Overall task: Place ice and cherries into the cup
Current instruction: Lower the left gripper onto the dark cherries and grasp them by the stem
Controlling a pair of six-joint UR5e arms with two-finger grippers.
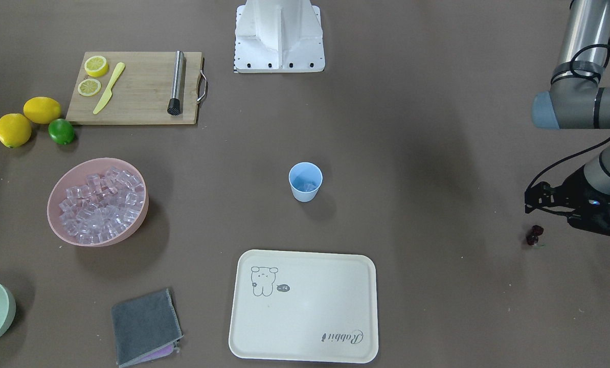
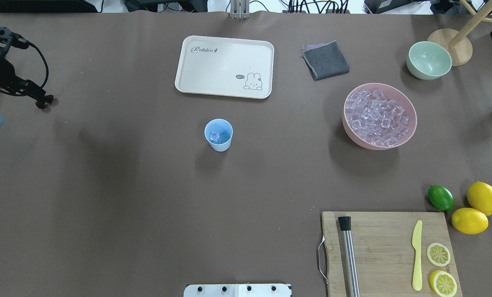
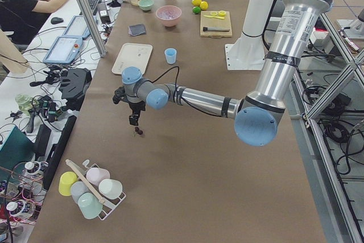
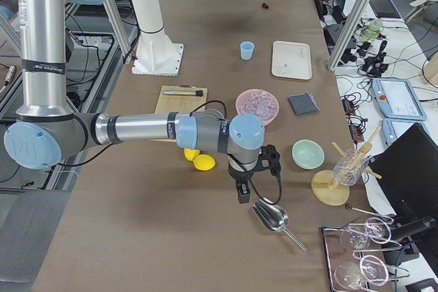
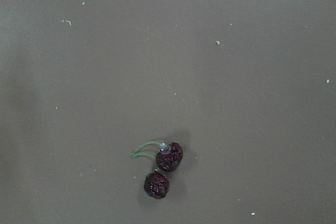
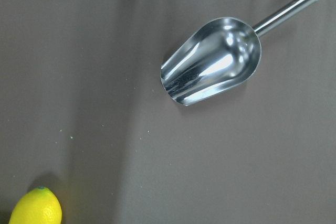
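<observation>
The light blue cup [image 1: 305, 182] stands mid-table and holds a clear ice cube [image 2: 215, 135]. More ice [image 1: 103, 204] fills the pink bowl [image 1: 54, 214]. The dark red cherries [image 5: 163, 167] lie on the table at the left end, also seen in the front view [image 1: 534, 235]. My left gripper [image 1: 528, 203] hangs just above them, jaws apart and empty. My right gripper [image 4: 242, 195] shows only in the right side view, empty, and I cannot tell whether it is open or closed. It is above the table next to a metal scoop [image 6: 212, 61] that lies flat.
A cream tray [image 2: 225, 66] and grey cloth [image 2: 325, 60] lie beyond the cup. A pale green bowl [image 2: 429, 60] stands by the pink bowl. A cutting board [image 2: 386, 251] carries a muddler, knife and lemon slices; lemons [image 2: 483, 198] and a lime [image 2: 441, 197] lie beside it.
</observation>
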